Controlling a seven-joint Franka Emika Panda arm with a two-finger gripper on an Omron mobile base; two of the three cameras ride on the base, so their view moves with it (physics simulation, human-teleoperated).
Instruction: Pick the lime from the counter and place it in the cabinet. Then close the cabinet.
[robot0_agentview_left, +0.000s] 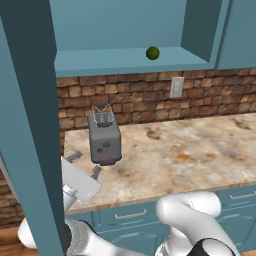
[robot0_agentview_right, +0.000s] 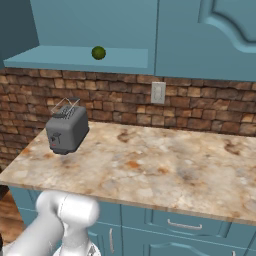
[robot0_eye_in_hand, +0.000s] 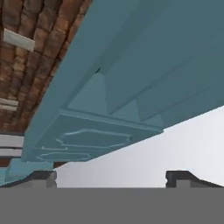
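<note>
The lime (robot0_agentview_left: 152, 53) (robot0_agentview_right: 98, 52) rests on the shelf of the open cabinet (robot0_agentview_left: 115, 63) (robot0_agentview_right: 65, 57), apart from everything else. The cabinet's left door (robot0_agentview_left: 30, 130) stands swung out toward me and fills the left of the left base view. My gripper (robot0_agentview_left: 85, 164) sits low beside that door's edge, in front of the counter (robot0_agentview_left: 190, 155) (robot0_agentview_right: 150, 167), far below and left of the lime. Its dark fingertips (robot0_eye_in_hand: 41, 177) are spread wide with nothing between them. In the hand view the gripper (robot0_eye_in_hand: 113, 178) looks up along a teal panelled door (robot0_eye_in_hand: 96, 140).
A grey toaster (robot0_agentview_left: 105, 140) (robot0_agentview_right: 66, 131) stands at the counter's left end, close behind my hand. A wall outlet (robot0_agentview_left: 176, 86) (robot0_agentview_right: 158, 92) sits on the brick backsplash. Teal drawers (robot0_agentview_left: 131, 215) (robot0_agentview_right: 185, 225) run under the counter. A shut cabinet door (robot0_agentview_right: 205, 40) is at the right.
</note>
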